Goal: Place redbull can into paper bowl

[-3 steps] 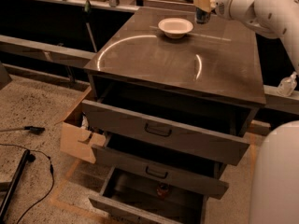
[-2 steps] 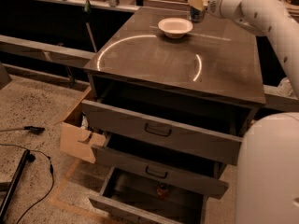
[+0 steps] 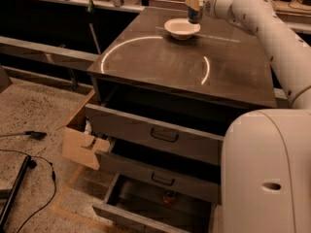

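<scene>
Camera view: we see the gripper [image 3: 195,6] at the far end of the dark cabinet top [image 3: 160,67], right above the paper bowl [image 3: 176,30]. It's clamped round the upper part of the redbull can [image 3: 195,17], w/ the tan fingers [image 3: 190,1] covering the can's top, so only the blue lower body shows below them. The can hangs upright over the bowl's far-right rim. Its base is at abt rim level, and we can't tell whether it touches the bowl. The bowl is white, shallow and flared, and stands on the top near the back edge.

The white arm [image 3: 265,30] runs from the gripper down the right side of the view to the robot's big white body [image 3: 262,174] in the foreground, which hides the cabinet's front-right corner.

A bright curved reflection [image 3: 127,44] arcs across the top, nearer us than the bowl.

Below the top, 3 drawers stand pulled out, each lower one further than the one above: top drawer [image 3: 146,130], mid drawer [image 3: 146,171] and btm drawer [image 3: 131,212]. In the btm one we see a small reddish can-like object [image 3: 168,197], upright near the back.

A cardboard box [image 3: 80,144] w/ open flaps sits against the cabinet at the left of the view. A black cable [image 3: 41,169] trails over the speckled floor [image 3: 34,106] beside it.
</scene>
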Robot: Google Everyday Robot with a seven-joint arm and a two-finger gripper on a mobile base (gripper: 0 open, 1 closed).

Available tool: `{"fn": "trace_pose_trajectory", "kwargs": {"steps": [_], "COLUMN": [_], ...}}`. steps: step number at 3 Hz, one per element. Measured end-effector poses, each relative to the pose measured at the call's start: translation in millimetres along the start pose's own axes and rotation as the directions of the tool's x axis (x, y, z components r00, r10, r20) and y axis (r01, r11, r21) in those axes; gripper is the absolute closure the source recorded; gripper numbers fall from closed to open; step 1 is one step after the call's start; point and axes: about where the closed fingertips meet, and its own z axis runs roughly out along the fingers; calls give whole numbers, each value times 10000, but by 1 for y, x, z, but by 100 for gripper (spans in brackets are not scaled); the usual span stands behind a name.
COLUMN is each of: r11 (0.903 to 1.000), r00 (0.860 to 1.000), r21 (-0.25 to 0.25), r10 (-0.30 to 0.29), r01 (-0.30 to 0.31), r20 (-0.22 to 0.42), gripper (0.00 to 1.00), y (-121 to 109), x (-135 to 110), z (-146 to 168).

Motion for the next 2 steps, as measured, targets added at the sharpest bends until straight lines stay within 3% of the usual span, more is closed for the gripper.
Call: {"fn": "trace_pose_trajectory", "kwargs": {"steps": [1,2], "r11": [9998,9995], "r00": [9995,9986], "r21": [211,257], "r10": [79,173], "r01": [-73,-160], "r20": [-316,-502], "gripper": [87,62], "y": [1,3], "x": [11,21], "z": [16,31]}}
